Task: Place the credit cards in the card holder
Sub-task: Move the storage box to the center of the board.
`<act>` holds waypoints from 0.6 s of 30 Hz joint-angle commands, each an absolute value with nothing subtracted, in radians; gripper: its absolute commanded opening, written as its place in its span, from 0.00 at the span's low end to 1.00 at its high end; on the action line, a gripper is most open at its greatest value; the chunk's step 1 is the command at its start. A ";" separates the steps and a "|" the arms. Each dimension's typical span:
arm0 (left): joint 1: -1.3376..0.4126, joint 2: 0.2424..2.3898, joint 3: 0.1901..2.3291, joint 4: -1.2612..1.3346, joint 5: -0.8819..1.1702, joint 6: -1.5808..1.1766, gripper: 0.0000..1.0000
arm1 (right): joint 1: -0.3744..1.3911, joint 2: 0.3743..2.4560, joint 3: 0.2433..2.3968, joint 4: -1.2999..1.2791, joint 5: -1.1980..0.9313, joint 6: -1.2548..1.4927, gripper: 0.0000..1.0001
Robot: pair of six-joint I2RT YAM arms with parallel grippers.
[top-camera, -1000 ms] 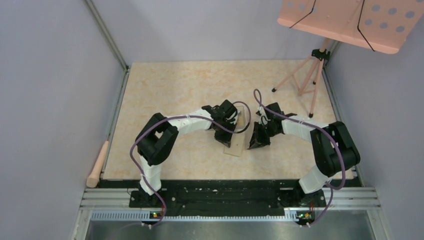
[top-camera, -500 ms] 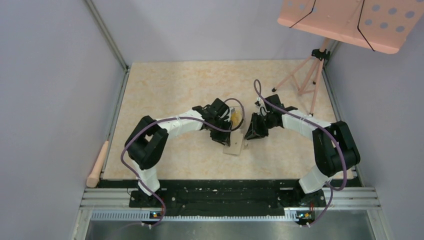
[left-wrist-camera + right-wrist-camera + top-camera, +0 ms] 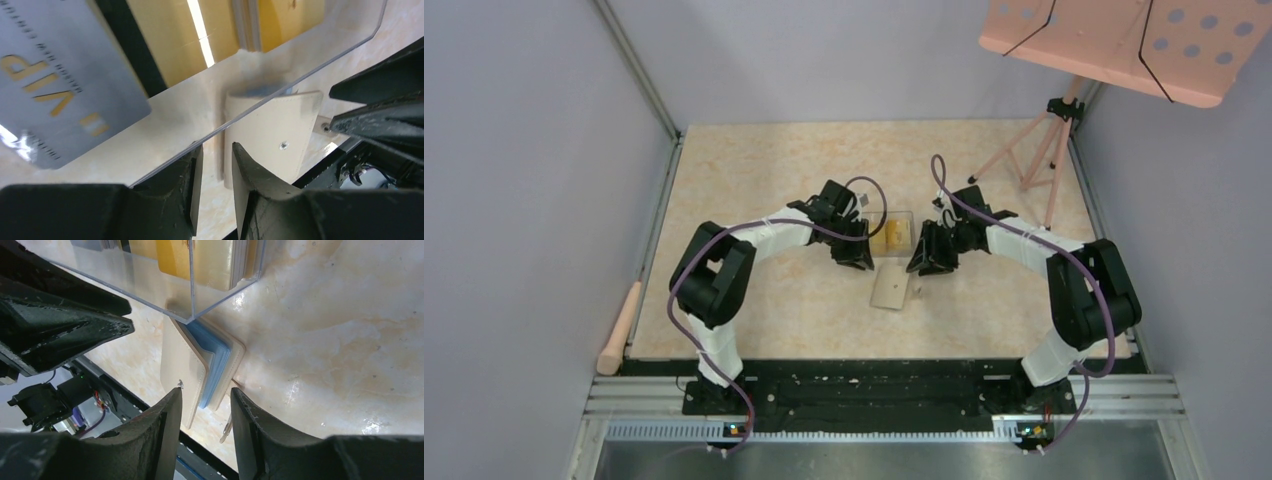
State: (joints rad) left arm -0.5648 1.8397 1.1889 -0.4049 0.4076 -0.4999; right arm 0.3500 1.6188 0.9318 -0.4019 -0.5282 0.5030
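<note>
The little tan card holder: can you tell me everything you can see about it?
The card holder is a small, flat, beige-tan wallet that looks like soft leather. It is folded, with blue pockets peeking out along one edge and a tiny shiny snap dot on its cover. It lies flat on the marbled table, on the near side of the clear box. Nothing grips it. Whether the box's corner touches it cannot be told.
</note>
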 commanded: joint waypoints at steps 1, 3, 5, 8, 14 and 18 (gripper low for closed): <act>-0.568 1.921 1.282 -0.335 0.409 -0.510 0.33 | 0.338 1.596 0.943 -0.376 -0.551 0.511 0.42; -0.568 1.959 1.326 -0.335 0.395 -0.516 0.33 | 0.339 1.589 0.935 -0.376 -0.550 0.510 0.44; -0.566 1.994 1.372 -0.340 0.361 -0.522 0.34 | 0.339 1.588 0.930 -0.375 -0.556 0.507 0.45; -0.562 2.055 1.453 -0.328 0.349 -0.534 0.35 | 0.338 1.596 0.924 -0.375 -0.567 0.500 0.45; -0.552 2.215 1.696 -0.390 0.386 -0.548 0.35 | 0.339 1.608 0.914 -0.363 -0.590 0.506 0.44; -0.551 2.224 1.716 -0.410 0.398 -0.549 0.36 | 0.338 1.623 0.917 -0.353 -0.607 0.510 0.42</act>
State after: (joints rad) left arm -0.5568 2.2211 1.6840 -0.3943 0.3847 -0.5396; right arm 0.3500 1.6188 0.9161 -0.3866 -0.5755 0.5091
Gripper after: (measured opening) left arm 0.353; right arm 0.434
